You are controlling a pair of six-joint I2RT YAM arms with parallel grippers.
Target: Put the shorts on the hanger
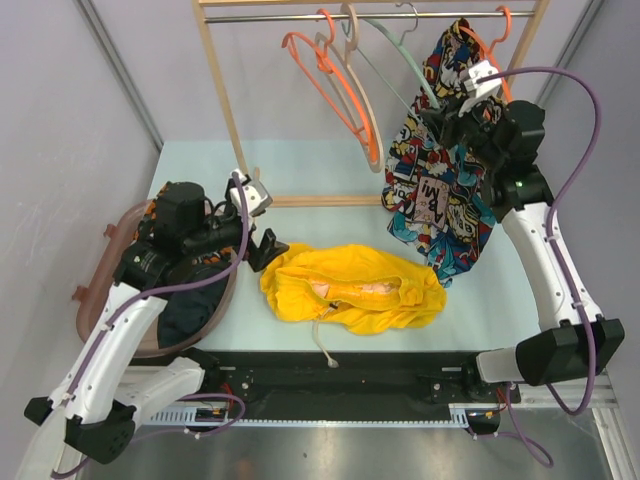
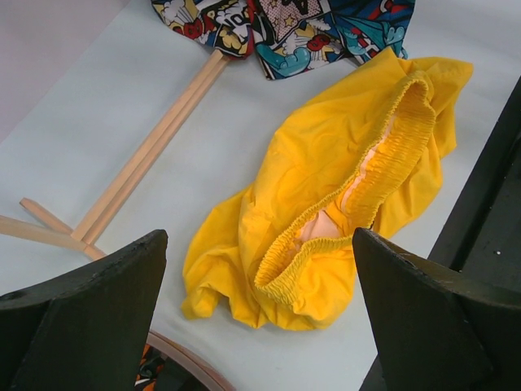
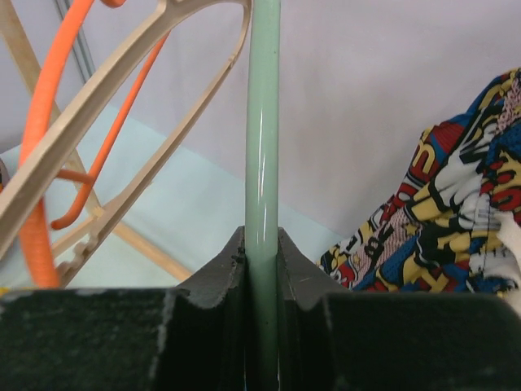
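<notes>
Brown basket holds dark cloth (yellow shorts lie outside it).

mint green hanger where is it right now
Top view, back right: the hanger hangs from the rail between the beige hanger and the comic-print garment, its arm clamped in the right gripper.

The shorts are soft yellow cloth, matt, with a crinkled elastic waistband. The hanger looks like smooth plastic, pale green, with a light gloss. The fingers of the right hand are black, matt and a little grainy. The rack is pale, bare wood with a metal rail. The counter is smooth and matt. The comic-print garment is soft printed cloth.
</notes>
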